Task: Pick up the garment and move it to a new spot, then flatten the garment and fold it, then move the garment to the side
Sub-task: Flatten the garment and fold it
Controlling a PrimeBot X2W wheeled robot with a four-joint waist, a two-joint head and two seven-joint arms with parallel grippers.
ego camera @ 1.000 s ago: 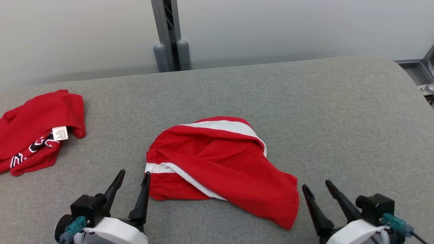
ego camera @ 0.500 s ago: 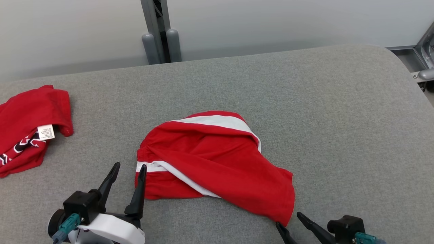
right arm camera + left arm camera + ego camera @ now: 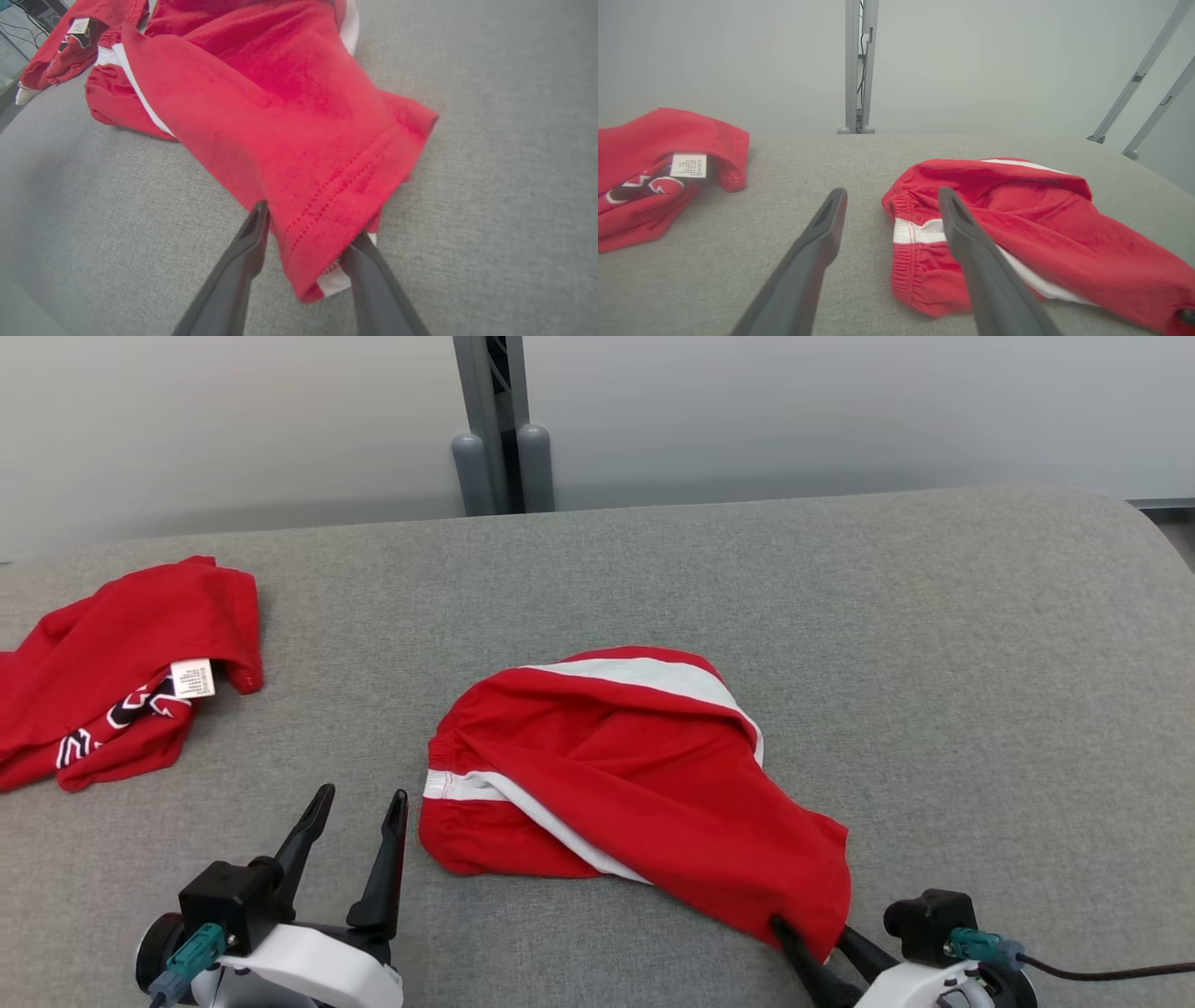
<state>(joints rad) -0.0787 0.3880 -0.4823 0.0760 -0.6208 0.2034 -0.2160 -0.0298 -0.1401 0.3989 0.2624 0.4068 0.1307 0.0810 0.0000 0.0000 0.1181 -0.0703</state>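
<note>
Near the middle of the grey table (image 3: 934,616), the garment (image 3: 635,775): red shorts with a white side stripe (image 3: 644,677), lying rumpled and flat on the surface, elastic waistband (image 3: 901,275) toward the robot's left, leg hem (image 3: 345,186) toward its right; at the near corner of that hem, the right gripper (image 3: 310,221), its fingers (image 3: 240,261) parted to either side of the doubled cloth; hem lying between them and brushing both, not clamped, not lifted. At lower left in the head view, the left gripper (image 3: 362,793): spread wide, holding nothing, poised just beside the waistband without touching it; along its own wrist view, one dark finger crossing in front of the waistband. Far to the left on the table, well apart from the shorts, a second red garment (image 3: 121,672), heaped, with a white label (image 3: 193,679) and a black-and-white print showing in its folds. Behind the table, a pale wall and a grey upright post (image 3: 495,420).
</note>
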